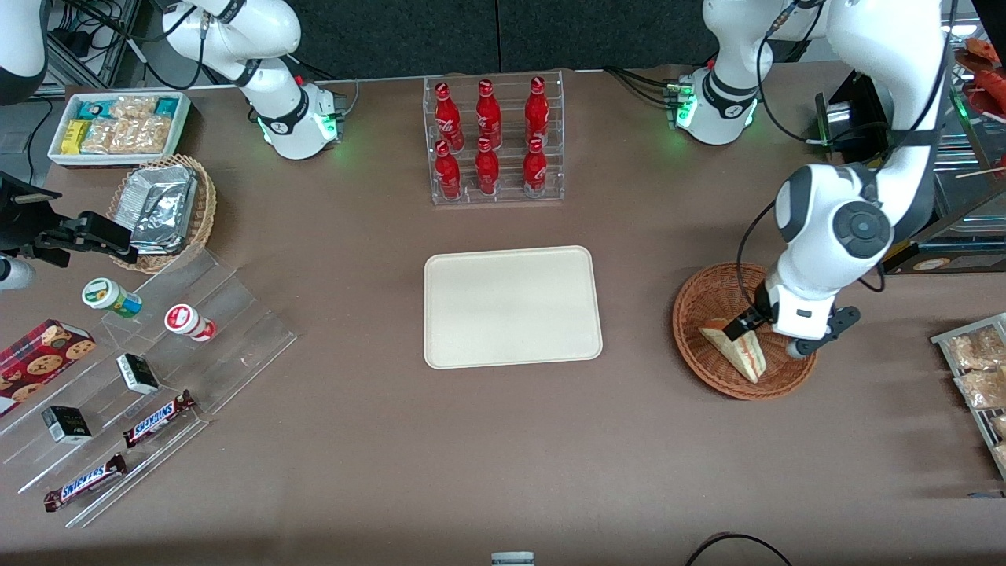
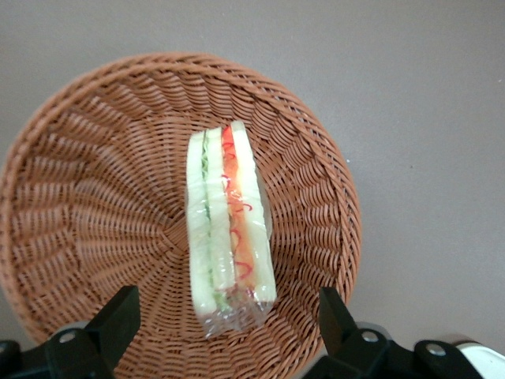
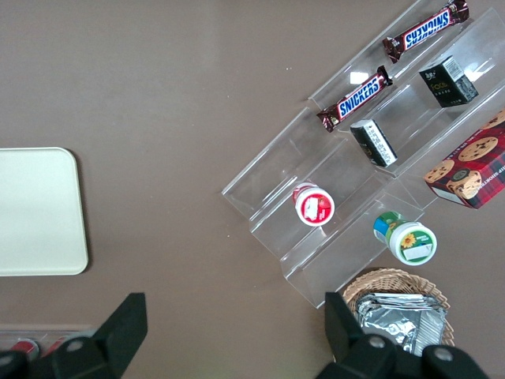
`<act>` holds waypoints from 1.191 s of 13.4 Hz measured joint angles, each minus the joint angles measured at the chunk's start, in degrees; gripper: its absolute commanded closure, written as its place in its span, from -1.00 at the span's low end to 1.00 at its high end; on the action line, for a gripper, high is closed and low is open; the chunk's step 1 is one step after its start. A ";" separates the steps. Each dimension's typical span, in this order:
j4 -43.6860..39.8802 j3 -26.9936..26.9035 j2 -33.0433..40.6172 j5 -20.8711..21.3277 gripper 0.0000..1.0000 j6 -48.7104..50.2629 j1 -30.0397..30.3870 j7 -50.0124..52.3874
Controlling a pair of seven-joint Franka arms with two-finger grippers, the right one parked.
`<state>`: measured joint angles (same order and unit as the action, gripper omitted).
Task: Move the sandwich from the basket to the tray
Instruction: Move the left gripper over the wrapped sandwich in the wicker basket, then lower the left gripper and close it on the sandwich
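Note:
The sandwich (image 1: pixel 737 350) (image 2: pixel 227 237), a clear-wrapped wedge of white bread with red and green filling, lies in the reddish-brown wicker basket (image 1: pixel 692 314) (image 2: pixel 95 158) toward the working arm's end of the table. My gripper (image 1: pixel 750 326) (image 2: pixel 227 320) hangs low over the basket, open, with one black finger on each side of the sandwich's wrapped end and not touching it. The cream tray (image 1: pixel 512 306) (image 3: pixel 39 209) sits bare at the table's middle, beside the basket.
An acrylic rack of red bottles (image 1: pixel 493 137) stands farther from the front camera than the tray. Toward the parked arm's end are a tan basket of foil packets (image 1: pixel 161 208), a white snack bin (image 1: pixel 118 126) and a stepped acrylic stand (image 1: pixel 141 377).

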<state>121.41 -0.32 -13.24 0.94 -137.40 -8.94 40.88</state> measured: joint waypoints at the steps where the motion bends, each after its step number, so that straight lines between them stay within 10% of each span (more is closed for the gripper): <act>1: 0.36 0.00 -0.60 0.00 -1.00 -1.10 -0.09 0.18; 4: 1.37 -0.01 -2.29 0.00 -0.95 -4.26 -0.09 0.22; 7: 2.24 -0.09 -3.33 0.00 0.76 -6.19 -0.09 0.34; 8: 2.23 -0.10 -3.46 0.00 1.00 -6.73 -0.09 0.44; 16: -2.44 0.03 -1.76 0.64 1.00 1.94 -0.52 1.56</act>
<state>118.98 -0.29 -15.00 1.58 -135.46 -9.46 42.44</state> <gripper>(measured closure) 0.767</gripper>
